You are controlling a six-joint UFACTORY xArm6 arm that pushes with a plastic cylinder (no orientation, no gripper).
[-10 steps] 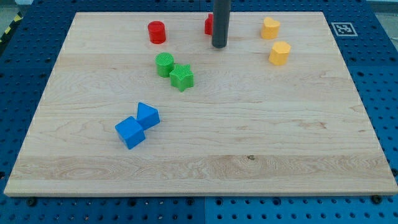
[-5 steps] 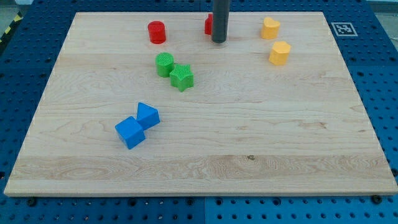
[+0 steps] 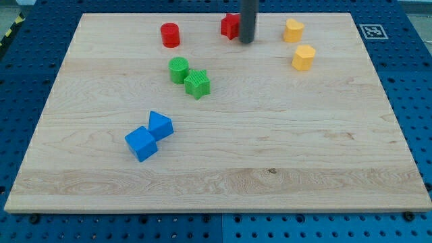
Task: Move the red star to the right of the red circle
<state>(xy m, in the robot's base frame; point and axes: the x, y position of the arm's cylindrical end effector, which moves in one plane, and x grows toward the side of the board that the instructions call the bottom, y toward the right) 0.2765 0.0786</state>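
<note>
In the camera view, a pale wooden board (image 3: 223,148) is seen lying on a blue perforated table (image 3: 418,81). My tip (image 3: 247,42) is found near the view's top, at roughly twelve o'clock from the board's middle. The tool is a plain dark rod with nothing to open or close, and nothing is held by it; it is seen standing upright, its lower end down at the board.

The red star (image 3: 230,25) is placed just beside the rod, at about ten o'clock from my tip, its right edge partly hidden by the rod; whether the two are touching cannot be told. The red circle (image 3: 170,34) is found well to the view's left of the star, at nine o'clock from it, so the star is seen lying to the circle's right.

At three o'clock from my tip, two yellow blocks are seen: one yellow block (image 3: 293,30) near the top edge and a second yellow block (image 3: 304,57) at about five o'clock from the first.

A green circle (image 3: 178,69) and a green star (image 3: 198,84) are set touching, at seven o'clock from my tip. Two blue blocks, one blue block (image 3: 160,125) and a blue cube (image 3: 141,144), are seen touching farther down at seven o'clock.
</note>
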